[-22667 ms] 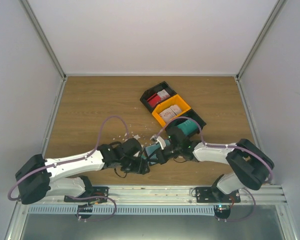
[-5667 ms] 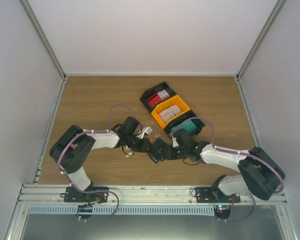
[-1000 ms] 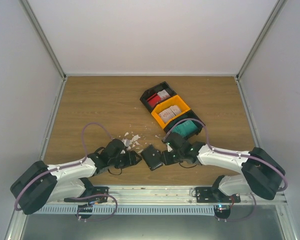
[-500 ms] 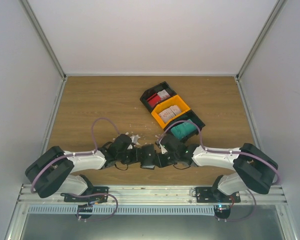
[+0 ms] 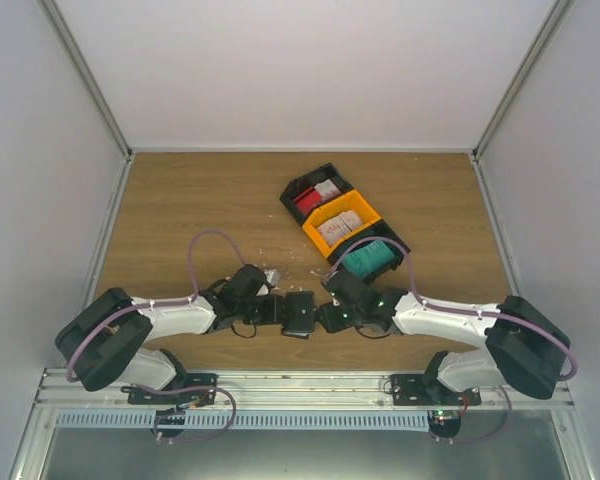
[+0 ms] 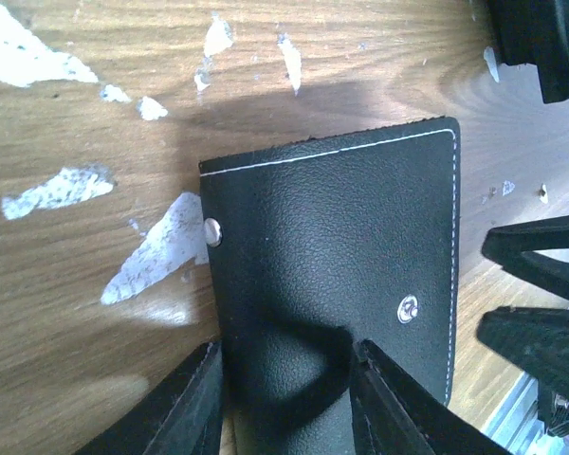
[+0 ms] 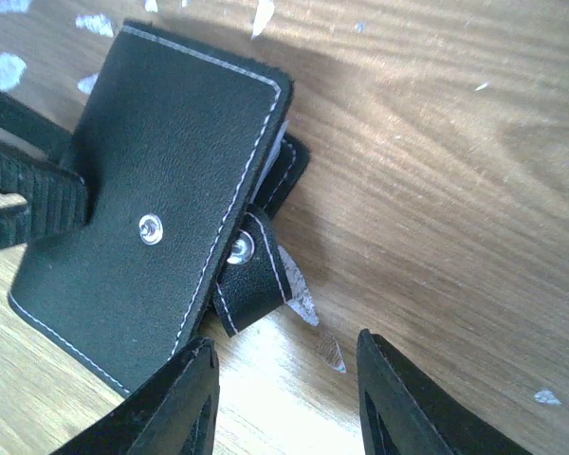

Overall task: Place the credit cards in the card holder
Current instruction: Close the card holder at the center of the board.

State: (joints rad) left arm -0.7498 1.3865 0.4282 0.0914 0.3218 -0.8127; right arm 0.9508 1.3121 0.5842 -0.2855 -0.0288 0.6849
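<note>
Table (image 5: pixel 180 210), overhead view: both arms reach inward and meet near the front edge, so they can share the work.
Card holder (image 5: pixel 300 313), overhead view: lies flat between the left gripper (image 5: pixel 280 312) and the right gripper (image 5: pixel 327 318), where either can reach it.
Credit cards, overhead view: red-and-white (image 5: pixel 307 201), whitish (image 5: pixel 338 229) and teal (image 5: pixel 368 260) ones lie sorted in the bins (image 5: pixel 365 208), well apart from the holder; neither gripper carries one.
Card holder (image 6: pixel 332 256), left wrist view: folded shut, outer leather up, snap stud (image 6: pixel 410 306) exposed.
Left jaws, left wrist view: set narrow, straddling the holder's near edge, apparently to pin it; whether they actually clamp it cannot be told.
Strap (image 7: pixel 251 275), right wrist view: unsnapped and splayed beside the holder, leaving the flap free to lift.
Right jaws, right wrist view: parted, with only bare wood and white crumbs (image 7: pixel 299 294) between them, just short of the strap; likely poised to take the strap and fasten the holder.
Stage: judged closing, since the holder lay open earlier and is now folded shut, with its strap left to fasten.
</note>
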